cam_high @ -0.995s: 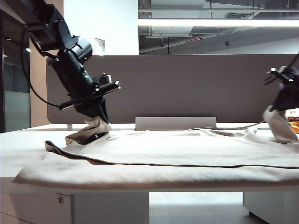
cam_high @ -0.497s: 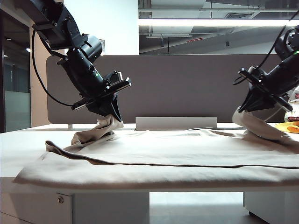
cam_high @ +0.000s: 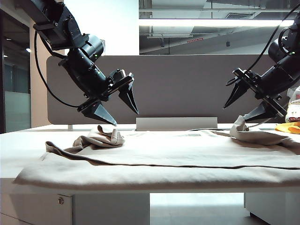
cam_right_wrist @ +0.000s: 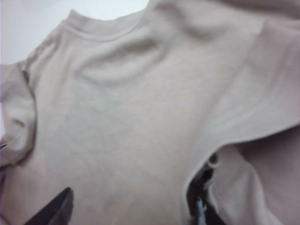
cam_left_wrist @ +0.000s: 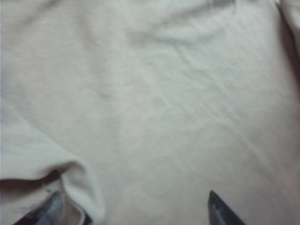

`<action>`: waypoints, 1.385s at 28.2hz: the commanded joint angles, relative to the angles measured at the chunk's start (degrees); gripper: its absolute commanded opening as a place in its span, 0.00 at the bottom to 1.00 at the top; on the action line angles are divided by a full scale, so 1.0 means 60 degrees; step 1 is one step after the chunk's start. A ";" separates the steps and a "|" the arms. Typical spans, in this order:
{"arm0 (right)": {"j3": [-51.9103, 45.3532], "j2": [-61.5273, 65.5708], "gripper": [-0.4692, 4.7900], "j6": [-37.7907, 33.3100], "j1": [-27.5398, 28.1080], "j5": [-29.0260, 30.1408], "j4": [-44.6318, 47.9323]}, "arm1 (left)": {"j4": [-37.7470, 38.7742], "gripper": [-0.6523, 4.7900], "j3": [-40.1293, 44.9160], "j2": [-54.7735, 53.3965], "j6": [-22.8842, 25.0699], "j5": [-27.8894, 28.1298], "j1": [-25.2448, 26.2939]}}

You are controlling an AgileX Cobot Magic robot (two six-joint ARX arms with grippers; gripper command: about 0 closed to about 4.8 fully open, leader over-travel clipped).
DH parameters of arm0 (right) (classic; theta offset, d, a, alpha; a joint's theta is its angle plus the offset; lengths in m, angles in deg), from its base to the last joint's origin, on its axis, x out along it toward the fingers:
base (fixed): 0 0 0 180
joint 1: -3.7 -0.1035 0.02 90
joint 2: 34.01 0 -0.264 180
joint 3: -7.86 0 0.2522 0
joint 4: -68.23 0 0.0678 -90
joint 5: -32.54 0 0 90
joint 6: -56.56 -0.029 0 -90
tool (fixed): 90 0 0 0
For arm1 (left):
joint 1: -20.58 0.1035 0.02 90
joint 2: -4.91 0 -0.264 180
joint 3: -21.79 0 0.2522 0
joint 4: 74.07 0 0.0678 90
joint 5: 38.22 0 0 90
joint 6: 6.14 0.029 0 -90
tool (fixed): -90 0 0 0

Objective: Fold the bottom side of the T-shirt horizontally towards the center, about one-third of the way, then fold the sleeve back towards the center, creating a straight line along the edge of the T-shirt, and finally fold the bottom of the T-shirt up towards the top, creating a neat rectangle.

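both end effectors, left (cam_high: 116, 107), right (cam_high: 244, 103), agape above t-shirt (cam_high: 178, 152)

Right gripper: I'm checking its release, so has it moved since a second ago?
Yes. The right gripper has swung left from the picture's right edge, now before the grey partition, jaws open above the T-shirt.

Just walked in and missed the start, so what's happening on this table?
A two-armed robot is folding a beige T-shirt spread across the table. Both grippers hang open just above it, holding nothing: the left gripper over a bunched lump of cloth at the left end, the right gripper over a raised fold at the right end. The shirt's near part lies doubled over in a long layer.
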 commanded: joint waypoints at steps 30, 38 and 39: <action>-0.0138 -0.1242 0.19 0.1745 -0.0386 0.0066 -0.2193 | -0.0382 0.31 0.0911 0.1384 0.0576 0.0244 -0.0015; -0.1876 -0.2521 0.18 0.1617 -0.0273 -0.0076 -0.1410 | -0.2313 0.24 0.4076 0.3701 0.0011 0.0871 -0.0015; -0.2167 -0.2692 0.18 0.1537 -0.0270 -0.0106 -0.1202 | -0.2426 0.24 0.4426 0.3956 -0.0018 0.0874 -0.0015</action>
